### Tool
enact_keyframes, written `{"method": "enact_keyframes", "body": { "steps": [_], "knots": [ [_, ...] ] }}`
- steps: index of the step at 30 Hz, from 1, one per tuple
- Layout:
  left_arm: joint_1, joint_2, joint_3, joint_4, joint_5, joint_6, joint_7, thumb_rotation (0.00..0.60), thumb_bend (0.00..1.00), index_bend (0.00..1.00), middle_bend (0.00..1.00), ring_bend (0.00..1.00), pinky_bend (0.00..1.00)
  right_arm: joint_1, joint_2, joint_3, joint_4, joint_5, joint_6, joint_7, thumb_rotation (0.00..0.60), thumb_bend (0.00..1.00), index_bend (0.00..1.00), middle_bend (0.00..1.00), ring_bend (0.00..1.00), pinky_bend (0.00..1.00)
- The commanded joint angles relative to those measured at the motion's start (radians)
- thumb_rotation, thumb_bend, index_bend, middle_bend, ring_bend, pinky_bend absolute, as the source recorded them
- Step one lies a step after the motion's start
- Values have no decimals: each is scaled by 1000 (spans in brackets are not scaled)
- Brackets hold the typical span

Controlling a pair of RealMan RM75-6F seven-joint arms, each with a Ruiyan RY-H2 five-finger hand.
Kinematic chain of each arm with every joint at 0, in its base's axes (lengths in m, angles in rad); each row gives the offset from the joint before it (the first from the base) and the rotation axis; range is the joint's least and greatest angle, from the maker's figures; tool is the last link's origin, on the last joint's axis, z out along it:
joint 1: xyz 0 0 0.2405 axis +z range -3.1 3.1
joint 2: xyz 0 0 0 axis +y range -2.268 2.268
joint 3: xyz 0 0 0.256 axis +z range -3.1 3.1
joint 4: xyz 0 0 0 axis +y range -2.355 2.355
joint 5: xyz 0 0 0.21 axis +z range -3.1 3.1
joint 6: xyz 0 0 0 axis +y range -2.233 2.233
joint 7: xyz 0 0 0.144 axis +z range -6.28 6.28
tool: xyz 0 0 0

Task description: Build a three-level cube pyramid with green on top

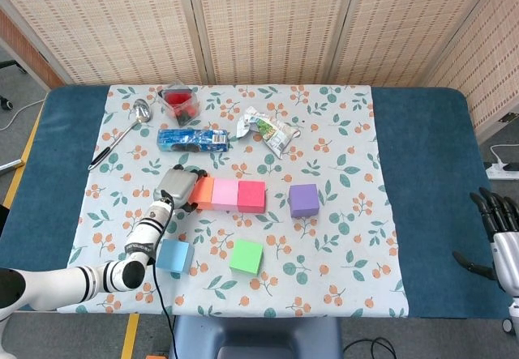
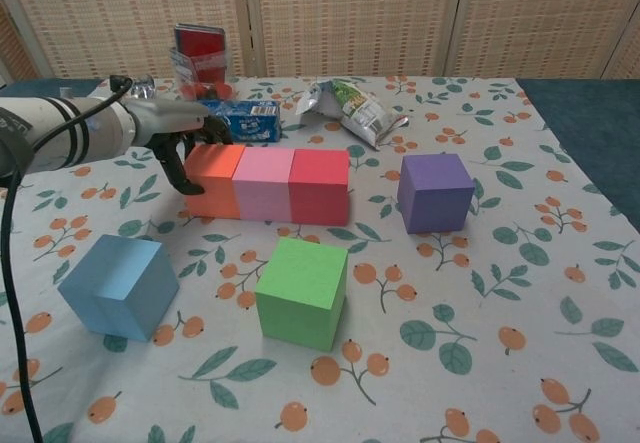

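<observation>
orange cube [image 2: 212,179] — left robot hand [image 2: 178,133] touching it

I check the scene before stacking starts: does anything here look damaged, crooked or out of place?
Only the crumpled snack wrapper behind the cubes looks odd, lying torn open. The blue cube sits slightly turned. The orange, pink and red cubes form a neat row.
</observation>
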Motion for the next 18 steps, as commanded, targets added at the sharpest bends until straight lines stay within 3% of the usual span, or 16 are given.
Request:
{"method": "enact_keyframes", "body": {
  "steps": [1, 18],
  "knots": [
    [0, -2, 2, 2, 0, 1, 1, 600, 322, 203, 383, 370, 161, 0, 0, 0, 0, 1, -1, 0, 600, 0, 0, 0, 0, 0],
    [3, -18, 3, 6, 5, 17, 8, 600, 322, 176, 376, 370, 154, -4, -2, 2, 2, 5, 2, 3, 600, 0, 0, 0, 0, 0]
  ]
}}
